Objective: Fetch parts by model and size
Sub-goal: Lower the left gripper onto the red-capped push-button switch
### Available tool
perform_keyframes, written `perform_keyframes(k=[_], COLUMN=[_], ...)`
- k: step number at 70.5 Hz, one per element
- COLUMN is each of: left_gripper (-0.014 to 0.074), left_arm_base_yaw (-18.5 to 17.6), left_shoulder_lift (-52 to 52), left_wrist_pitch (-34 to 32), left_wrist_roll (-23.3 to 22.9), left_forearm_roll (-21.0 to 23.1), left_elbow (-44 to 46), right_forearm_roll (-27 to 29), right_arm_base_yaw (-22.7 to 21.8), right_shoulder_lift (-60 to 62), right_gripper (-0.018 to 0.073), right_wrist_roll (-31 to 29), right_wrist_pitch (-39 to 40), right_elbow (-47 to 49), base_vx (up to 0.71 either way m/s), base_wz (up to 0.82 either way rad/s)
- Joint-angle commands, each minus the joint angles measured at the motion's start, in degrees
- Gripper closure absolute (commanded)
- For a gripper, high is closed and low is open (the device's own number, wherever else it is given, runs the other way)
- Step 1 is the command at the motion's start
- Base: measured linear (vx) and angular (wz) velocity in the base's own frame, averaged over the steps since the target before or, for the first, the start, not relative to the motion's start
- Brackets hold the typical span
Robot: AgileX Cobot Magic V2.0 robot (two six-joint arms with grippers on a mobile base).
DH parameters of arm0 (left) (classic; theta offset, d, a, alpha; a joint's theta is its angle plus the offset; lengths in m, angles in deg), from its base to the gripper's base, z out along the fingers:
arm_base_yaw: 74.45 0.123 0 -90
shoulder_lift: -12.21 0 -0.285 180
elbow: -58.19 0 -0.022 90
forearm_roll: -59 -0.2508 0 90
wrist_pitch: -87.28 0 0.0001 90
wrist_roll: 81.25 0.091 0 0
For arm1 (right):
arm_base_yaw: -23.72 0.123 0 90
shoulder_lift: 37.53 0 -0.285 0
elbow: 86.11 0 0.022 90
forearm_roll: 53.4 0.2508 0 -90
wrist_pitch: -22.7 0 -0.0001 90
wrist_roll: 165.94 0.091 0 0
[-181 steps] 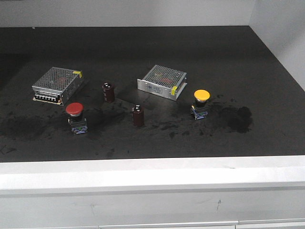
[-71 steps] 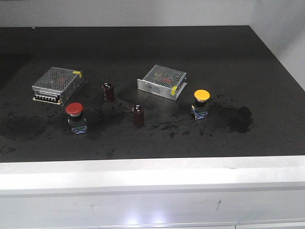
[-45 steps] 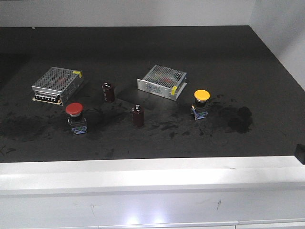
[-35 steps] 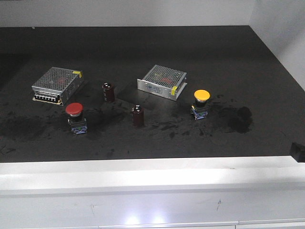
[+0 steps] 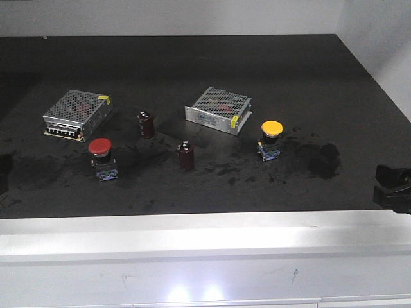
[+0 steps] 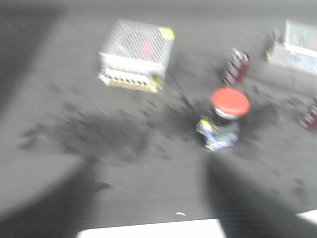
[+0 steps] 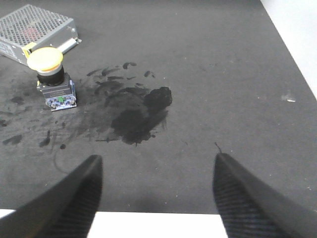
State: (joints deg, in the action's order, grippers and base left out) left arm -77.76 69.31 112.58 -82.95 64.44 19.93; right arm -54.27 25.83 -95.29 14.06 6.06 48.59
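Both parts stand upright on the black mat (image 5: pixel 205 64). The red-capped push-button switch (image 5: pixel 101 153) is at front left and the yellow-capped one (image 5: pixel 271 136) at right of centre. In the blurred left wrist view, my left gripper (image 6: pixel 154 163) is open near the mat's front edge, with the red switch (image 6: pixel 225 116) ahead and to the right of it. My right gripper (image 7: pixel 157 157) is open and empty over the front edge, with the yellow switch (image 7: pixel 49 74) far ahead to its left. In the front view the right gripper (image 5: pixel 386 185) shows at the right edge.
Two silver perforated power supply boxes (image 5: pixel 78 113) (image 5: pixel 219 109) lie behind the switches. Two dark brown capacitors (image 5: pixel 146 124) (image 5: pixel 185 156) stand between them. A dark stain (image 5: pixel 321 159) marks the mat right of the yellow switch. A white ledge (image 5: pixel 205 234) runs along the front.
The right gripper has come into the front view at the right edge and moved further in and up. Switches, boxes and capacitors have not moved.
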Motion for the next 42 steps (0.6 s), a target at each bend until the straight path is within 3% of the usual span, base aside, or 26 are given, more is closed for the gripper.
perform_keyframes(k=[1,25,42], left_gripper=[-0.0007,0.0022,0.0031], left_arm_base_yaw=[-1.40,-8.54,-9.73], left_shoulder_lift=[4.04,27.17,37.99], left_wrist_pitch=[-0.64,13.89,18.94], left_wrist_roll=[2.00,-0.21,-5.65], left_forearm_roll=[3.02,3.60,2.89], left_elbow=[5.99,29.29,40.56], right_forearm_roll=[-0.17,-0.49,-0.49], right_arm_base_yaw=[-0.46,-0.46,-0.46], right_shoulder_lift=[0.14,0.14,0.14], right_gripper=[0.0066,0.0070,0.0070], right_wrist_roll=[-0.33,-0.33,-0.33], right_wrist_pitch=[4.20,4.14,4.14], right_elbow=[2.01,2.01,2.01], base_vx=[0.00,0.00,0.00], base_wz=[0.00,0.00,0.00])
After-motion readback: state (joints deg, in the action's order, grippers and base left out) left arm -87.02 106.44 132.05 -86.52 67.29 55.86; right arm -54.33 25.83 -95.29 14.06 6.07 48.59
